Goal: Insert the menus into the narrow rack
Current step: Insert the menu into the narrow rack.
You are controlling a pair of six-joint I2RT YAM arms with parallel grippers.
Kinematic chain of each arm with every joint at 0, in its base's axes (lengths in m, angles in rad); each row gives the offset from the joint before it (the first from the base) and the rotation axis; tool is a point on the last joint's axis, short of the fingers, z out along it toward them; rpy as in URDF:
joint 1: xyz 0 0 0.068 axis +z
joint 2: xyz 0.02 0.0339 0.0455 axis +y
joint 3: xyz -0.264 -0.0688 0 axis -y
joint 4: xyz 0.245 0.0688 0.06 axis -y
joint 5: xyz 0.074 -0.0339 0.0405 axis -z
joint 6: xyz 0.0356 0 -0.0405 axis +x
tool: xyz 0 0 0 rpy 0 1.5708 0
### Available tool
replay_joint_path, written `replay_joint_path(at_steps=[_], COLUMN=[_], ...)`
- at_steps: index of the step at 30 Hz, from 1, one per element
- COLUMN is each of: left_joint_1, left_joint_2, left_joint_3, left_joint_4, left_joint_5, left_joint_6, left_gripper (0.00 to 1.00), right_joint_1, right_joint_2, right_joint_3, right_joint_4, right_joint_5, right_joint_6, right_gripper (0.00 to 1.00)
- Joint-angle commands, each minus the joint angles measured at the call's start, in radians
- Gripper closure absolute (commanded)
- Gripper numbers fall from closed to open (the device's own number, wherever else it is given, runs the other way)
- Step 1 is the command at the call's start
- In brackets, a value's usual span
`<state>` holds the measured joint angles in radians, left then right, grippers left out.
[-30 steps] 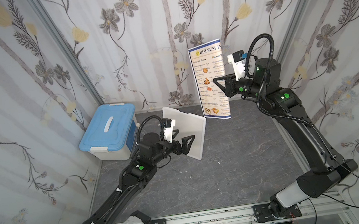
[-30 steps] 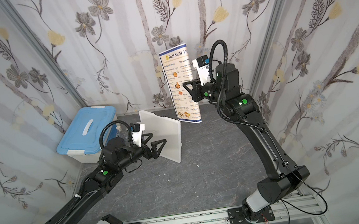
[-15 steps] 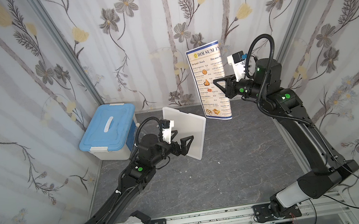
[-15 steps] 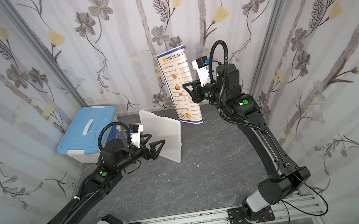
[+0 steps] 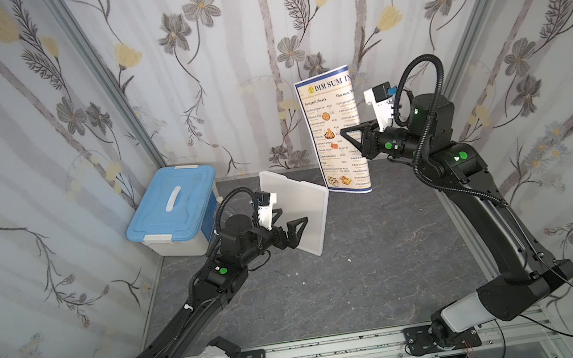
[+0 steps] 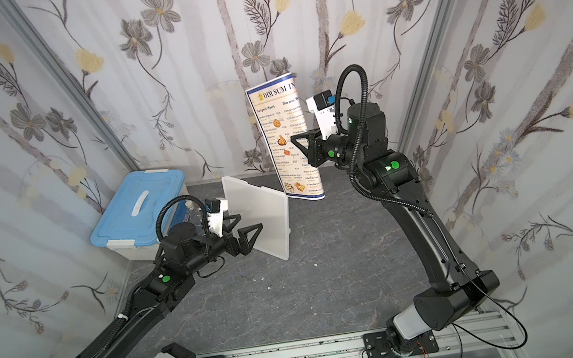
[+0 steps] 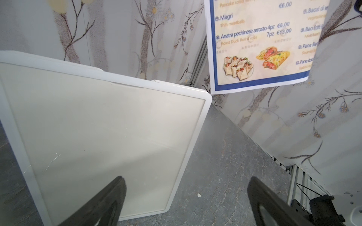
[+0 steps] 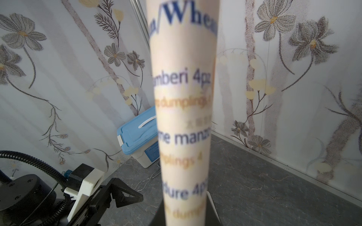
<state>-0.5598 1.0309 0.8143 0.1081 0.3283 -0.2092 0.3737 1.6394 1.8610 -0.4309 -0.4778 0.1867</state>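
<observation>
Status: insertion not yet started.

1. The grey table (image 5: 385, 268) carries a blue-lidded storage box (image 5: 174, 207) at its far left corner. The box plays no part in this task.
2. The narrow rack (image 5: 309, 199) stands on edge near the table's middle, tilted, just beside the box. It is empty. What props it up cannot be determined.
3. The menu (image 5: 331, 131) is upright and curled. Its lower edge hangs clear of the table, beyond the rack's far corner and meeting it in both top views.
4. The right gripper (image 5: 349, 137) is nearly closed, pinching the menu's right edge at mid-height.
5. The left gripper (image 7: 186, 182) is spread wide and holds nothing. One finger lies in front of the rack's face.

Done: menu lifted and upright. Remaining: steady the rack, align the menu's lower edge with the rack's opening, slide it in, release.
</observation>
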Motion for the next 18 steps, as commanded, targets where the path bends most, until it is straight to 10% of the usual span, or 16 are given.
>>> replay_joint_path(at_steps=[1,18], left_joint_1=[0.001,0.005], left_joint_2=[-0.005,-0.005], left_joint_3=[-0.003,-0.002], left_joint_4=[0.031,0.031], left_joint_5=[-0.003,-0.008], left_joint_6=[0.014,0.022], left_gripper=[0.00,0.00], right_joint_1=[0.002,0.001], right_joint_2=[0.010,0.037], right_joint_3=[-0.002,0.003], right_joint_4=[0.021,0.029], right_joint_5=[-0.022,-0.013], right_joint_6=[-0.009,-0.021], right_gripper=[0.83,0.83])
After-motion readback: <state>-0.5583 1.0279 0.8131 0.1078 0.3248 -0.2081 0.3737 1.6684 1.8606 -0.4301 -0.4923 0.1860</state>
